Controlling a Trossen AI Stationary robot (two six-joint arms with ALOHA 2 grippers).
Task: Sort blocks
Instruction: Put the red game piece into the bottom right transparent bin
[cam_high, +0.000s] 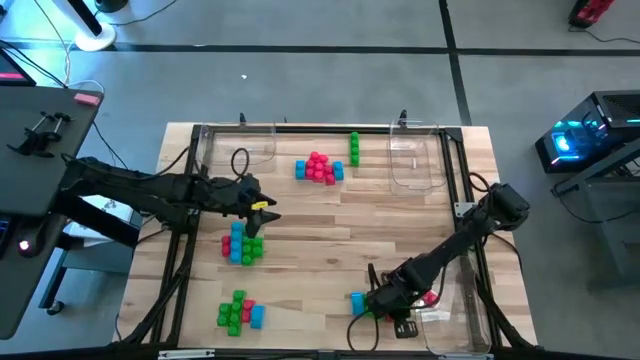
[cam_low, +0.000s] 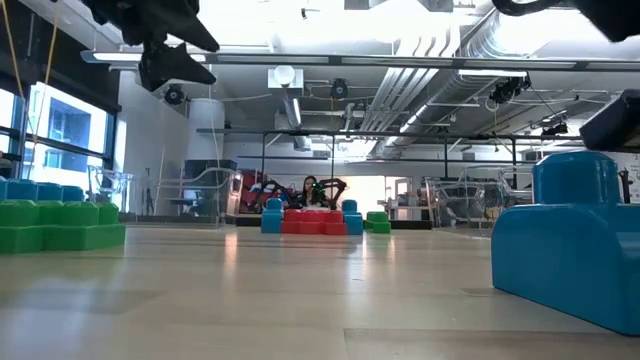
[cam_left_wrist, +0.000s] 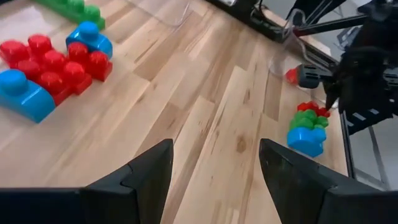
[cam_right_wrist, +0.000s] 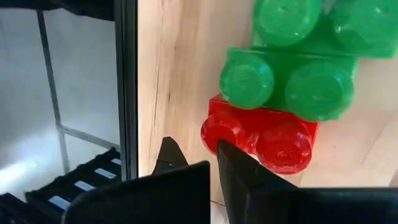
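Two clear plastic trays (cam_high: 242, 150) (cam_high: 418, 160) at far edge, contents unclear, left gripper (cam_high: 262, 213) fingers apart over bright plastic blocks (cam_high: 241, 244), right gripper (cam_high: 372, 302) closed beside red block (cam_right_wrist: 264, 137).

Two matte blk jointed arms, yellow tag on left claw (cam_high: 262, 211), blk wedge fingers (cam_left_wrist: 149, 171)

Probably a robotics lab: exposed ceiling ducts (cam_low: 470, 50), framed test rigs (cam_low: 330, 160).

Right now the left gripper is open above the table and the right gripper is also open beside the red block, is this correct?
Not quite: the right gripper is shut, its fingers nearly touching beside the red block, as the right wrist view shows. The left gripper is open above the table.
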